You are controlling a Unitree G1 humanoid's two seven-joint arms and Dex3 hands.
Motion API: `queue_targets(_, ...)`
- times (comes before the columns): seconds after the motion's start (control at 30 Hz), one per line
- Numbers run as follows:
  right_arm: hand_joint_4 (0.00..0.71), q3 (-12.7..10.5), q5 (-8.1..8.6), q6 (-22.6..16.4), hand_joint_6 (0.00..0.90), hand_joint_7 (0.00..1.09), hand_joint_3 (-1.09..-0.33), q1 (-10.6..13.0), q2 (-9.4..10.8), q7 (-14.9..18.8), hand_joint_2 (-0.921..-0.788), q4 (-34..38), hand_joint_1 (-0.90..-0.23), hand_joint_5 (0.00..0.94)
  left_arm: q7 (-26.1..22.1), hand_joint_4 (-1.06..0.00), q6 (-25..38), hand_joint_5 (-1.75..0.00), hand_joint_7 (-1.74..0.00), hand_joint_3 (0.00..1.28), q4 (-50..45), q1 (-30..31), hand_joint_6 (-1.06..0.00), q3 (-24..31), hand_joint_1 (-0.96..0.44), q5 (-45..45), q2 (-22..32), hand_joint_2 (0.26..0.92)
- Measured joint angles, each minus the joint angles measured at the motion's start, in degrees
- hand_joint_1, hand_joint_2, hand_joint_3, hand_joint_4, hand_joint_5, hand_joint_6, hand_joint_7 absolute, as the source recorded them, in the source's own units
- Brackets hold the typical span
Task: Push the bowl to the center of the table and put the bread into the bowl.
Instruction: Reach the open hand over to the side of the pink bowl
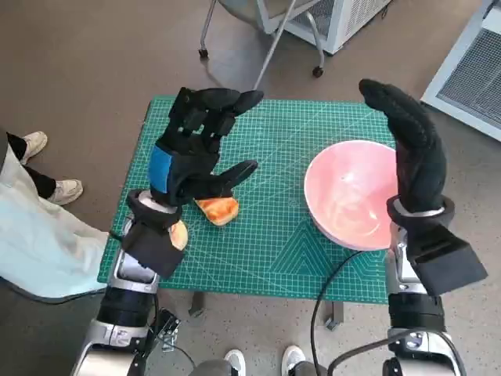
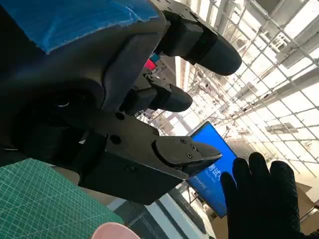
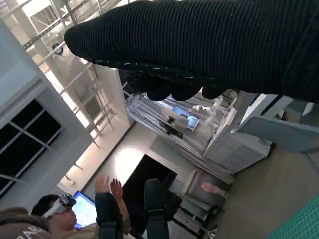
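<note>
Here, bread just beneath the empty, spread-fingered left robot hand.

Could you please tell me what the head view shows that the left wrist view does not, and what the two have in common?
Only the head view shows the bread lying on the mat under the left hand, a second bready piece near the left forearm, the whole pink bowl at the table's right side, and a person's feet on the floor. Only the left wrist view shows a blue screen and a glazed ceiling beyond the fingers. Both show the green mat, the open left hand, the gloved right hand raised and holding nothing, and at least the bowl's rim.
</note>
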Motion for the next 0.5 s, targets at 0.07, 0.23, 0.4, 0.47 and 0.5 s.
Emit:
queue_targets(0.07,0.355,-0.7,0.02,-0.9,0.083,0.75,-0.672,0.0,-0.8,0.0,-0.921,1.5,-0.576,0.0,0.0,-0.13,0.0,-0.72,-1.01,0.45,0.0,0.0,-0.14,0.0,-0.01,0.0,0.0,0.728)
queue_targets(0.23,0.344,-3.6,-0.66,-2.9,0.072,0.75,-0.705,0.1,-3.5,-1.7,-0.921,5.7,-0.57,0.0,0.1,-0.13,0.0,-0.72,-1.01,0.44,0.0,0.0,-0.14,0.1,-0.01,0.0,0.2,0.73)
queue_targets(0.4,0.342,-6.5,-1.33,-4.4,0.033,0.79,-0.726,1.1,-5.5,-4.6,-0.921,8.5,-0.556,0.001,0.3,-0.13,0.0,-0.71,-1.01,0.44,0.0,0.1,-0.14,0.2,-0.01,0.0,0.4,0.731)
queue_targets(0.47,0.341,-7.5,-1.36,-4.5,0.017,0.82,-0.736,1.9,-6.2,-5.6,-0.921,9.0,-0.554,0.001,0.4,-0.13,0.0,-0.71,-1.01,0.44,0.0,0.1,-0.14,0.2,-0.01,0.0,0.4,0.732)
queue_targets(0.5,0.341,-8.0,-1.34,-4.5,0.011,0.83,-0.743,2.3,-6.5,-6.1,-0.921,9.3,-0.551,0.0,0.4,-0.13,0.0,-0.71,-1.0,0.44,0.0,0.1,-0.14,0.2,-0.01,0.0,0.5,0.733)
